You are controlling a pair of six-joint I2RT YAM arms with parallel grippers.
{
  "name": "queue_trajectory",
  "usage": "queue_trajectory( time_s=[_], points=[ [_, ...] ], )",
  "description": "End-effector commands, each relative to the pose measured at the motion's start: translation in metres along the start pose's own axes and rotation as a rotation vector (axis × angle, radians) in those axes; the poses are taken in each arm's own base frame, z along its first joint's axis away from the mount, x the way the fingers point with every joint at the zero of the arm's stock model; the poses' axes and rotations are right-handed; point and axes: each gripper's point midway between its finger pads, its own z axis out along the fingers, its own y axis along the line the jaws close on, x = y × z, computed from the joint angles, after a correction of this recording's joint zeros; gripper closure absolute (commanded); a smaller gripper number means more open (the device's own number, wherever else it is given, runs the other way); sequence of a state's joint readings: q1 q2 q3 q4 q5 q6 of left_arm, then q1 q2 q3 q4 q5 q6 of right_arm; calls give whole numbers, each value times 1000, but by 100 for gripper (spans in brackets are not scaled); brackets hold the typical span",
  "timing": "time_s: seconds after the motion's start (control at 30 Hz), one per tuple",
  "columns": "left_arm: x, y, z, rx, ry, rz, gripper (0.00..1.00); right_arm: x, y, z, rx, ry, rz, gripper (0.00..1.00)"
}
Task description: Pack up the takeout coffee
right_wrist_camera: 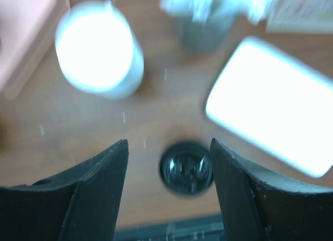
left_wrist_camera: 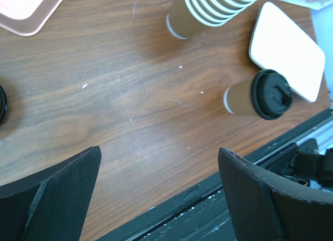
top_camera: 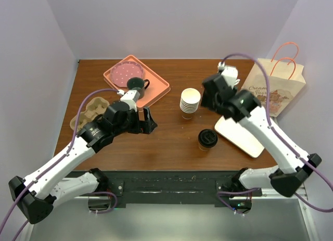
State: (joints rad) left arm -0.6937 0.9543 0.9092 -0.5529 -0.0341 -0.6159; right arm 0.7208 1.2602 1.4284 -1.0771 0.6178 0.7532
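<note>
A brown wooden counter [top_camera: 171,147] carries everything. At its far right corner stands a kraft paper bag [top_camera: 273,87] with orange handles. At the far left lies a pink tray [top_camera: 156,82] with a pink plate [top_camera: 126,73] and a dark mug [top_camera: 136,85] on it. A white rectangular tray [top_camera: 242,134] lies flat on the right, in front of the bag. A cardboard cup carrier [top_camera: 93,110] sits near the left edge, partly behind the left arm. A stack of white paper cups [top_camera: 190,102] stands near the middle.

The takeout coffee [top_camera: 207,139] – a brown paper cup with a black lid – stands upright near the front edge of the counter, just beside the white tray's left side and in front of the stack.

The left gripper [top_camera: 150,121] hangs over bare wood to the left of the coffee, well apart from it, with its jaws spread wide and nothing between them. In its wrist view the cup shows off to the upper right.

The right gripper [top_camera: 208,95] hovers above the counter behind the coffee, near the stack. Its jaws stand apart and hold nothing – in its blurred wrist view the black lid shows low between the two fingers [right_wrist_camera: 99,194], down on the counter and clear of both.
</note>
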Motion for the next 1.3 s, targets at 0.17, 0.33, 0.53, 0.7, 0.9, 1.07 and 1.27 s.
queue_trajectory(
  time_s=[0.17, 0.33, 0.53, 0.7, 0.9, 1.07, 1.27],
  points=[
    [-12, -6, -33, 17, -36, -42, 0, -156, -99, 23, 265, -201, 35, 37],
    [-7, -15, -44, 68, 13, -17, 0, -193, -148, 47, 335, -212, 62, 37],
    [-13, -20, -48, 56, 30, -34, 1, -200, -174, 86, 334, -129, 35, 36],
    [-21, -19, -48, 40, 10, 8, 2, -204, -163, 123, 254, -89, -9, 37],
    [-18, -15, -42, 29, 17, 7, 2, -206, -175, 141, 305, -52, -39, 38],
    [-12, -12, -40, 38, -1, -6, 5, -203, -190, 150, 335, -27, -27, 33],
    [-24, -10, -41, 25, -61, 9, 5, -198, -192, 159, 331, -2, -44, 34]
  ],
)
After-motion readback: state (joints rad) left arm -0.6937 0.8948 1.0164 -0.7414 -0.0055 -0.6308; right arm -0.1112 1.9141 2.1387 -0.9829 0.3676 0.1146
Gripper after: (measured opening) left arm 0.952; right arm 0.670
